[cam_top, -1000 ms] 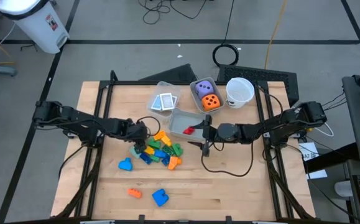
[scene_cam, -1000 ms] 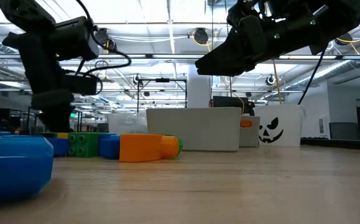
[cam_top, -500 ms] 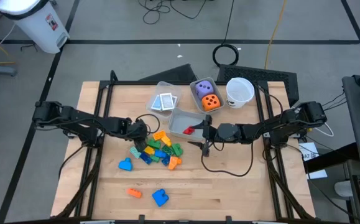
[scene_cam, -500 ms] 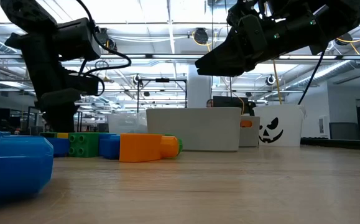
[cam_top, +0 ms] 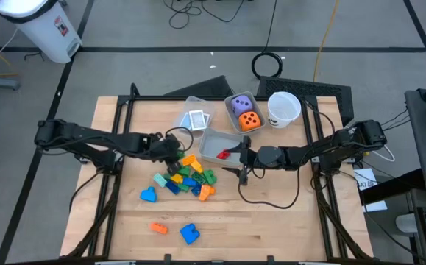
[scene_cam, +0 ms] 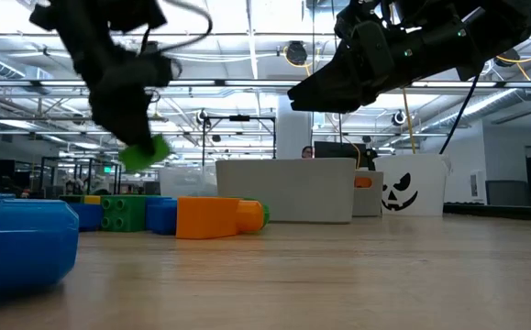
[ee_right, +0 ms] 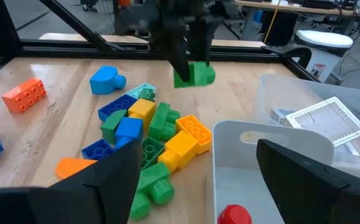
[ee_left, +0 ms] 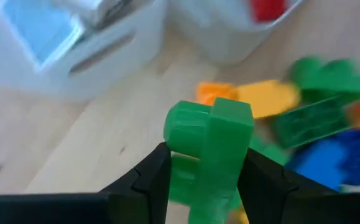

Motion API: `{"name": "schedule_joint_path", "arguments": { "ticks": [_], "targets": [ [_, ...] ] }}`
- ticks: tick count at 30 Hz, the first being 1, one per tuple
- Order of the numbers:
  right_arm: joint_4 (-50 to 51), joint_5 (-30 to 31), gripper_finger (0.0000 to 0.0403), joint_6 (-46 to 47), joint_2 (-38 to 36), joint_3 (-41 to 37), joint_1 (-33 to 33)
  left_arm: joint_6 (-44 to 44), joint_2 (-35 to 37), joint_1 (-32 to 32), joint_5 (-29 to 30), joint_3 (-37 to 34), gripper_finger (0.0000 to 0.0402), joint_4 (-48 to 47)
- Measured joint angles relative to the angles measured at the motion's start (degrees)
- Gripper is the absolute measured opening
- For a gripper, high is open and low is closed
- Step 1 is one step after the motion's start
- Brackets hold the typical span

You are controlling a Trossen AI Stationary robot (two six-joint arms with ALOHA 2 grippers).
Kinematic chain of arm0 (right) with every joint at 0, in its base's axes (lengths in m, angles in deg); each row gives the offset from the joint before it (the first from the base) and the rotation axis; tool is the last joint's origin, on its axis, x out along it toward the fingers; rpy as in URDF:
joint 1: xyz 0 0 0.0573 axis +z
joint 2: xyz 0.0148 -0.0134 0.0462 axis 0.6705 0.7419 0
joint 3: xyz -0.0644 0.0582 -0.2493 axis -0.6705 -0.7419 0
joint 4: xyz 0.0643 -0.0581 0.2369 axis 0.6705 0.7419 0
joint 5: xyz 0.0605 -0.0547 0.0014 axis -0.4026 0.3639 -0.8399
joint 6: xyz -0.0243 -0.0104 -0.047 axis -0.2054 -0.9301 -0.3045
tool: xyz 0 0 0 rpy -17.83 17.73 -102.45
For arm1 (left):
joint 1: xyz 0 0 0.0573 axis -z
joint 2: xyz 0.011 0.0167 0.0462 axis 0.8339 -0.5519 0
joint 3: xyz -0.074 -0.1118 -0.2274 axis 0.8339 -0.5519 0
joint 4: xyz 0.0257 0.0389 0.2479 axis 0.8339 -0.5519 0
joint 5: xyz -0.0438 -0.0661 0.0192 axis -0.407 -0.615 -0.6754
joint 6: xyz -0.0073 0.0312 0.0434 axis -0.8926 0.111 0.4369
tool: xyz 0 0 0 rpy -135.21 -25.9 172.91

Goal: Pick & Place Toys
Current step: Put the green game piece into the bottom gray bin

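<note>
Above the pile of blocks (cam_top: 187, 179), the left gripper (cam_top: 174, 146) hangs with its fingers clamped on a green block (ee_left: 209, 143), clear of the table (cam_top: 286, 213). Beside that pile, the right gripper (cam_top: 243, 160) waits, fingers apart, over a grey bin (cam_top: 211, 145) holding a red block (ee_right: 234, 215).

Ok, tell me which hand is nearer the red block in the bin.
Right. The right hand hangs just beside the red block; the left hand holds a green block farther off, over the pile.
</note>
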Motion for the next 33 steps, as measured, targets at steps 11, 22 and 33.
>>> {"name": "schedule_joint_path", "arguments": {
  "ticks": [11,22,33],
  "targets": [
    [-6.6,-3.08,0.0293,0.66,1.18,-0.02,2.64,10.94,-0.17,7.18,0.1,1.91,0.0072,32.15],
    [0.17,-2.95,0.0293,1.5,3.23,1.46,5.94,8.96,-0.83,9.52,1.44,1.91,0.0043,34.49],
    [12.48,9.53,0.0293,7.32,15.3,9.04,12.94,7.75,-4.38,9.38,5.58,1.8,0.0159,34.51]
  ]
}}
